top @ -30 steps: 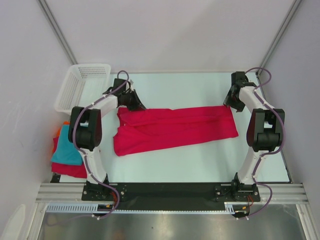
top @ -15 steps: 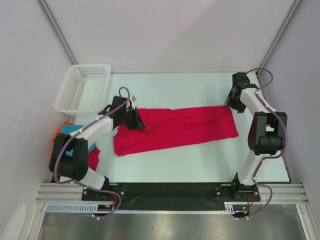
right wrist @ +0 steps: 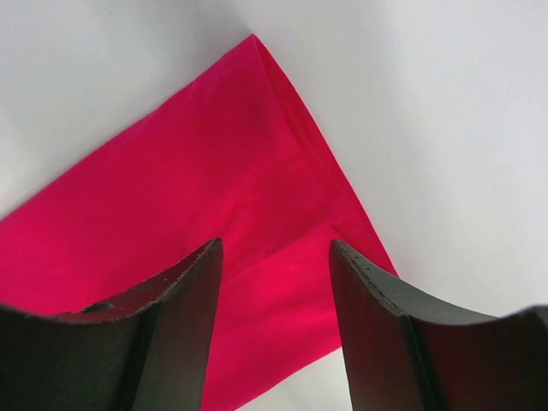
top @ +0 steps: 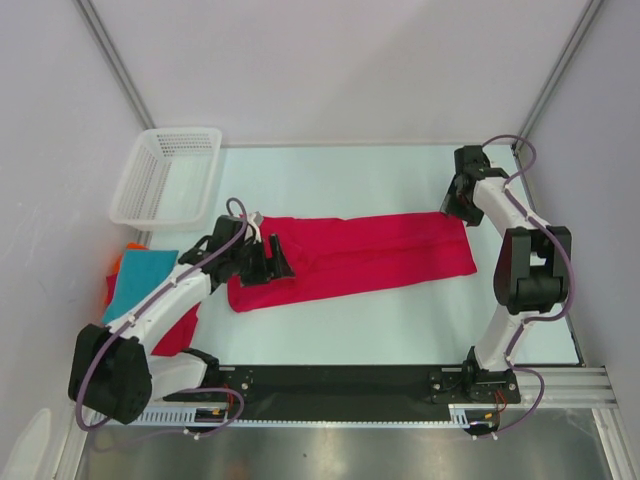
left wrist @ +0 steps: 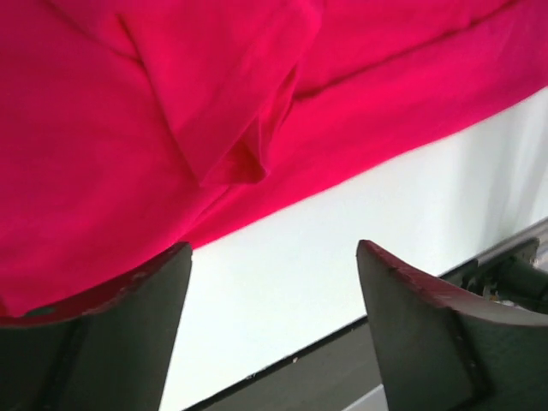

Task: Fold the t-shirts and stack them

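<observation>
The left hand (top: 268, 262), seen from above, sits low over the left end of the large crimson-red cloth t-shirt (top: 370, 252). The shirt lies as a long, partly folded band across the middle of the pale worktop (top: 400, 175), and the right hand (top: 455, 200) is at its far right corner. At the worktop's left edge is a stack with a folded teal t-shirt (top: 140, 285) on top, a folded red t-shirt (top: 170, 335) beneath and an orange t-shirt (top: 117, 263) just peeking out. A white plastic mesh basket (top: 165, 175) stands behind the stack. In the left wrist view the fingers (left wrist: 128, 325) are spread wide with nothing between them, above the shirt's near hem, where a sleeve lies doubled over the body. In the right wrist view the fingers (right wrist: 171, 325) stand moderately apart, also empty, over the pointed corner, where a second layer shows under the top one. The cloth looks light and limp, so it should sag, drag on the surface and let its layers slide apart. The safest hold is probably a pinch through every layer at the hem corners, one hand at each end, so the next fold stays square.
</observation>
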You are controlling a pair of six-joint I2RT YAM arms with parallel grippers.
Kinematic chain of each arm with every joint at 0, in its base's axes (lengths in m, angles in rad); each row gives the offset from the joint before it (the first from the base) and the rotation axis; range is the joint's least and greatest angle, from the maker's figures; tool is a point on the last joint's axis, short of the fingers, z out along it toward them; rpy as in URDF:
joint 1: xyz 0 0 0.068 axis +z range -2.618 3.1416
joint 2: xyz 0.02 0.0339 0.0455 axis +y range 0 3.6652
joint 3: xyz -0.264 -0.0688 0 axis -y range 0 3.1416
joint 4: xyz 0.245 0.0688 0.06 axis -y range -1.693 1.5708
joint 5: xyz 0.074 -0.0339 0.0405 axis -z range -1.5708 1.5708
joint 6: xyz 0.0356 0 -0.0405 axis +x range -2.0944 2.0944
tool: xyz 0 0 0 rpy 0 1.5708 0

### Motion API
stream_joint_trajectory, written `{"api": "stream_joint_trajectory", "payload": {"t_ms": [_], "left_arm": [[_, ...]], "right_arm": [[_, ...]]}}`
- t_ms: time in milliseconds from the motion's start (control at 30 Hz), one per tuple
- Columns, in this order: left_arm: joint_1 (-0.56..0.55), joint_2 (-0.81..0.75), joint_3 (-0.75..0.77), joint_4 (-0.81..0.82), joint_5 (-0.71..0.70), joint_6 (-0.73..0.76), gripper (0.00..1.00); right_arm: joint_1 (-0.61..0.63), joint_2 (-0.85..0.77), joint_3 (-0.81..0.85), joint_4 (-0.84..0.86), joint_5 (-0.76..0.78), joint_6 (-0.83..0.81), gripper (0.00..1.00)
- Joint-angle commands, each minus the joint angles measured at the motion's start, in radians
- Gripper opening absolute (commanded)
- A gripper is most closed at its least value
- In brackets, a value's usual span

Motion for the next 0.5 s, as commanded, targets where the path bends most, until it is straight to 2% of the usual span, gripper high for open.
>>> {"api": "stream_joint_trajectory", "payload": {"t_ms": [0,200,367,467], "left_arm": [[0.003,-0.019,0.116,-0.019,-0.129,0.013,0.85],[0.003,0.190,0.263,-0.011,-0.157,0.059,0.87],[-0.005,0.347,0.326,0.033,-0.172,0.078,0.86],[-0.033,0.453,0.395,0.004,-0.203,0.111,0.84]], "right_arm": [[0.005,-0.065,0.031,-0.027,0.016,-0.002,0.58],[0.000,-0.083,0.034,-0.043,0.028,-0.011,0.58],[-0.003,-0.089,0.023,-0.039,0.027,-0.008,0.58],[0.002,-0.080,0.031,-0.039,0.019,-0.003,0.58]]}}
